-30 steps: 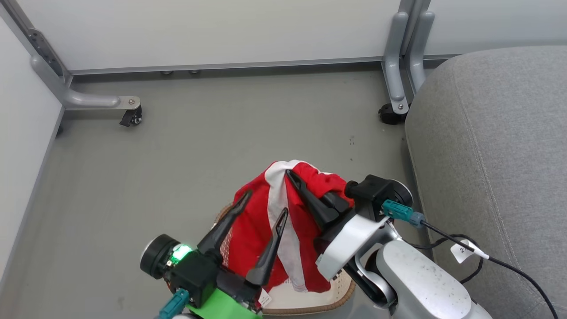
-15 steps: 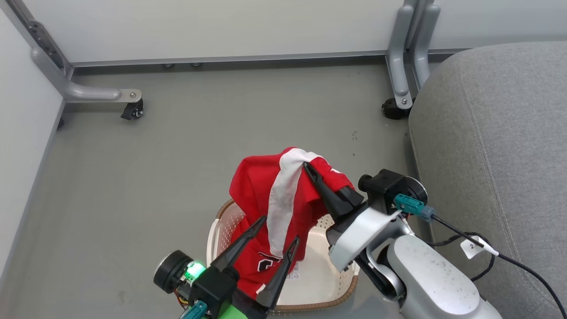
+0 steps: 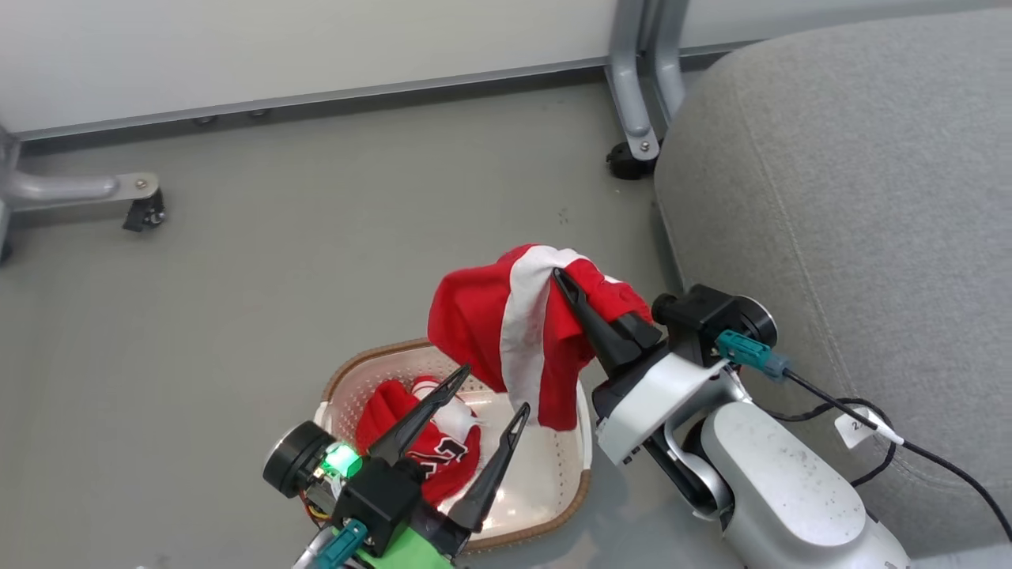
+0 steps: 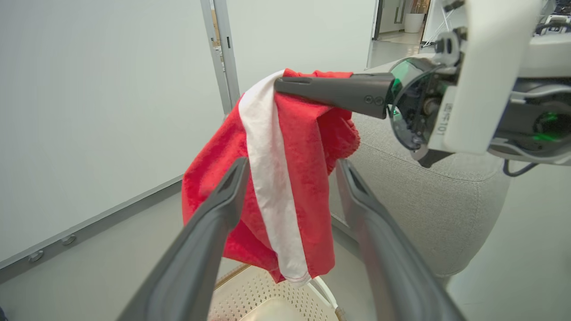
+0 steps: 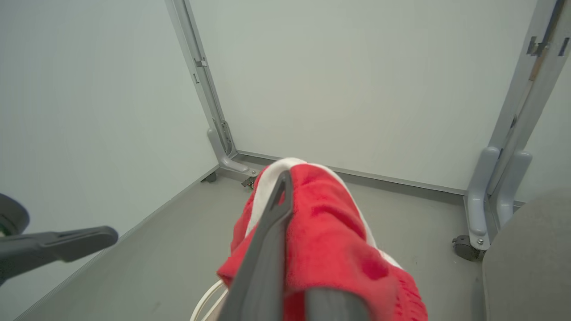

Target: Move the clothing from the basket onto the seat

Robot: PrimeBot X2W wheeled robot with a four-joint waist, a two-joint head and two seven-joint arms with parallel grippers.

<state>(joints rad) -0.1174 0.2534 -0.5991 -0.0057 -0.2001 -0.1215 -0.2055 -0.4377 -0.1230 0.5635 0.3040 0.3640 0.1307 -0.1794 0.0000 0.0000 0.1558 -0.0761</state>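
Figure: my right gripper [image 3: 563, 278], clamped on one red garment [image 3: 490, 316], holds it high above the basket [image 3: 545, 466] so it can clear the rim toward the seat [image 3: 854, 197]. My left gripper [image 3: 494, 387] hovers, fingers spread, over the second garment [image 3: 387, 411] inside.

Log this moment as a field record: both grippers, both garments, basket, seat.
basket: on the floor, beside the seat
right gripper: shut on lifted red garment, held above the basket
left gripper: open, empty, over the basket
second red garment: lying inside the basket
seat: no clothing on its visible part
progress: one garment in the air, one left to fetch
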